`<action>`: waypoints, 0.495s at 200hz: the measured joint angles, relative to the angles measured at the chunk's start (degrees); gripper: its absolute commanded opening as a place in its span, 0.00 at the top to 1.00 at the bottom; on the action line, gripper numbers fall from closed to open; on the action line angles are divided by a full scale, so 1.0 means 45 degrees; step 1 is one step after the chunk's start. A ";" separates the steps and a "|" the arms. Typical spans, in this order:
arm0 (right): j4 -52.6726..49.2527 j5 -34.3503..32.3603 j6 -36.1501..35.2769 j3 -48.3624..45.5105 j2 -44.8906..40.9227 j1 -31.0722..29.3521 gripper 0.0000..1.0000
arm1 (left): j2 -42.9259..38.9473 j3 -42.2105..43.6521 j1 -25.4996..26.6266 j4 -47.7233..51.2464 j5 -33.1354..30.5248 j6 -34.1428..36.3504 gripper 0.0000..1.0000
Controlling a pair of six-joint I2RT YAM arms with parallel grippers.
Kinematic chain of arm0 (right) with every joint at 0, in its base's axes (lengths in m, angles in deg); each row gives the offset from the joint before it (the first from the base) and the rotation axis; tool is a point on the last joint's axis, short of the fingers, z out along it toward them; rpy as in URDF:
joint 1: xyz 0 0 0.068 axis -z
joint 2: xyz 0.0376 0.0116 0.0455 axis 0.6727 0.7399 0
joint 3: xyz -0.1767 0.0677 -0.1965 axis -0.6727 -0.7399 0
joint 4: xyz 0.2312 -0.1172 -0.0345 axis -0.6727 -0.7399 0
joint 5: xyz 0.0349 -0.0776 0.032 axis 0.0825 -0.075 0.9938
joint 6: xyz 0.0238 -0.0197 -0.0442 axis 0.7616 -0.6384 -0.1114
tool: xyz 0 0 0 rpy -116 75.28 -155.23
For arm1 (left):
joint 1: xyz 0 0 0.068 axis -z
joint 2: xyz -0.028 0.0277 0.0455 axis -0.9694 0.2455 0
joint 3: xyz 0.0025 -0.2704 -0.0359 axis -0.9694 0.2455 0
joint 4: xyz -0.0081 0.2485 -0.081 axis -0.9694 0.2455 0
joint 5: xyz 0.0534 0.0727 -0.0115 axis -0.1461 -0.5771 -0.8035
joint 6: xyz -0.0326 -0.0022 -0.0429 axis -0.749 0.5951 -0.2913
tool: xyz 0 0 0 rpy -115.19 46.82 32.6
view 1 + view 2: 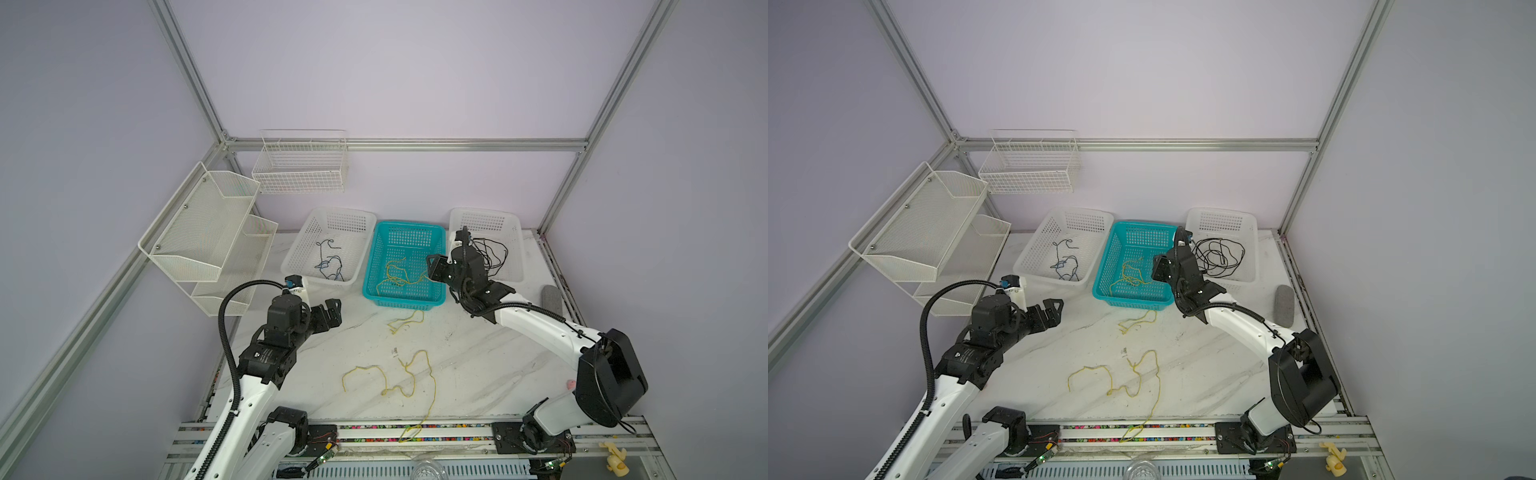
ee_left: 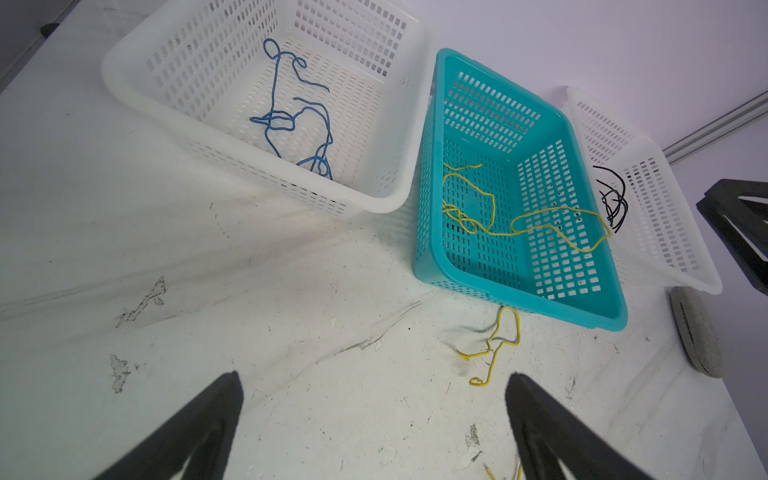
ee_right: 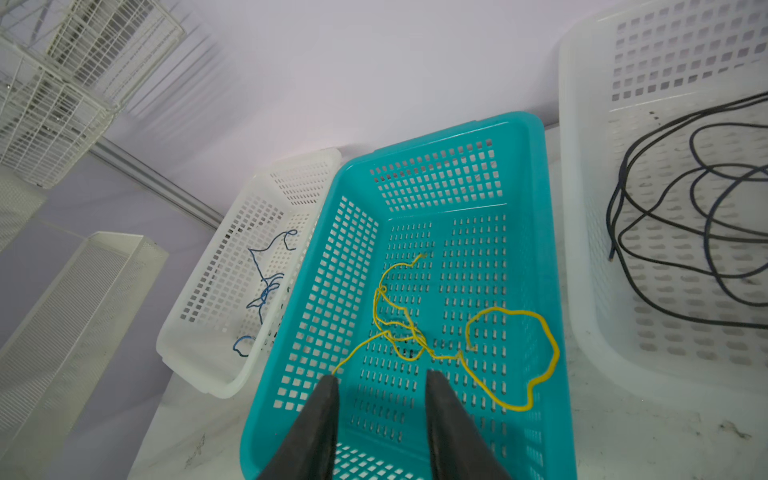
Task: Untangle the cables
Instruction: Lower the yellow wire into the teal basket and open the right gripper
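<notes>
The left arm (image 1: 257,399) rises from its base at the near edge and bends forward at the elbow, with the wrist turned toward the middle. The left gripper (image 1: 333,311) points toward the middle and a little downward. In the left wrist view its black fingers (image 2: 208,424) stand wide apart. The right arm (image 1: 536,324) is stretched further out, reaching from its large black elbow joint toward the far middle. The right gripper (image 1: 432,268) points leftward in both top views. In the right wrist view the right fingers (image 3: 320,415) are parted by a moderate gap, narrower than the gap of the left gripper.
</notes>
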 measured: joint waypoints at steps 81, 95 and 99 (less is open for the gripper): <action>-0.0408 0.0631 -0.0515 -0.0146 -0.2195 0.0000 0.03 | 0.0146 0.0000 0.0000 0.0000 0.0000 -0.0010 0.00; -0.0617 0.0816 -0.0622 -0.0253 -0.2594 0.0000 0.03 | 0.0160 0.0000 0.0000 0.0000 0.0005 -0.0015 0.00; -0.0661 0.0894 -0.0665 -0.0306 -0.2705 0.0000 0.03 | 0.0170 0.0000 0.0000 0.0000 0.0005 -0.0010 0.00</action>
